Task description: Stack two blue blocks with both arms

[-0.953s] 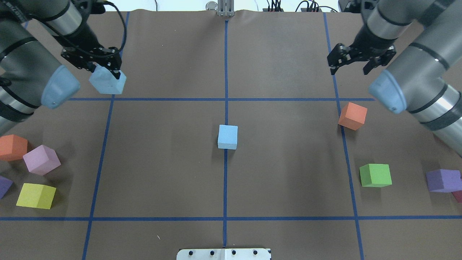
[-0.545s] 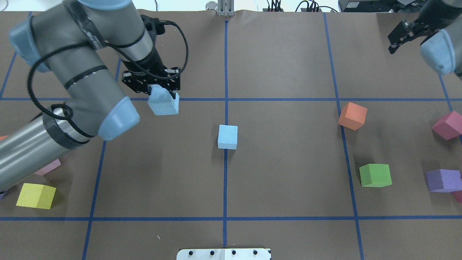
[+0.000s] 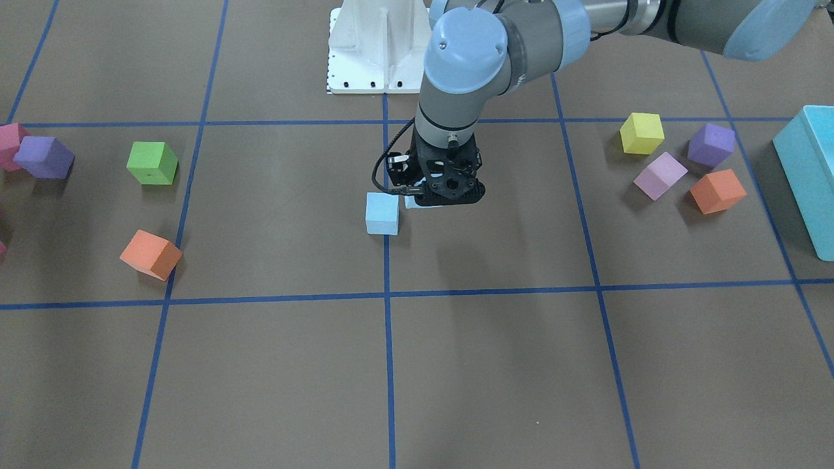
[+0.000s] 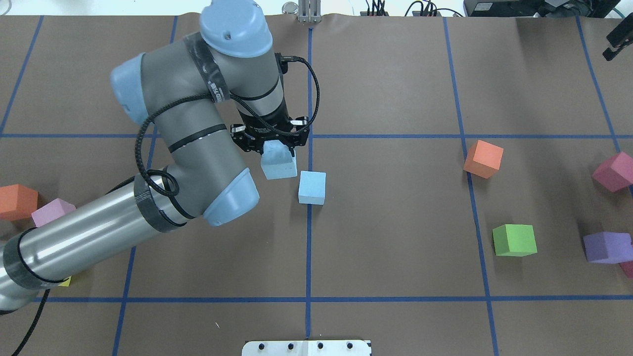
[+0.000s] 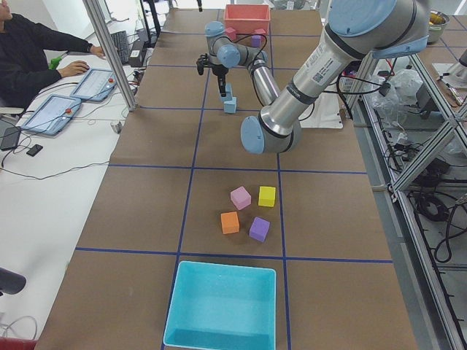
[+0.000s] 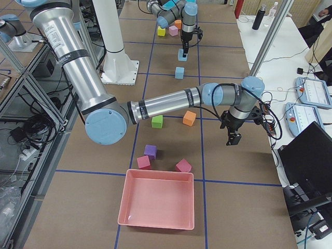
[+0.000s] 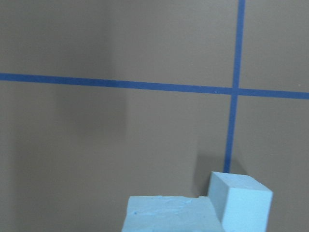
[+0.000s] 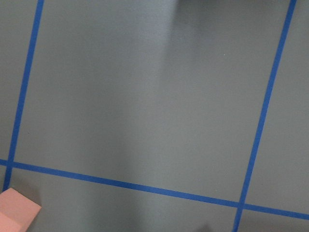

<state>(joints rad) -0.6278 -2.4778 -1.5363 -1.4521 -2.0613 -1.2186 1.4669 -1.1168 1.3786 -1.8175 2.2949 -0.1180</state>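
Observation:
My left gripper is shut on a pale blue block with tiny dot marks and holds it off the table, just left of and behind the second blue block, which sits on the centre tape line. In the left wrist view the held block fills the bottom edge, with the other block close at its right. In the front view the gripper stands right of the table block. My right gripper shows only one finger at the far right edge; I cannot tell its state.
Orange, green, purple and magenta cubes lie on the right. Orange and lilac cubes lie on the left, partly under my left arm. A turquoise bin and a pink bin stand at the table's ends.
My left arm has carried the blue block rightward and toward the robot, up beside the centre block. My right arm has pulled away to the far right edge.

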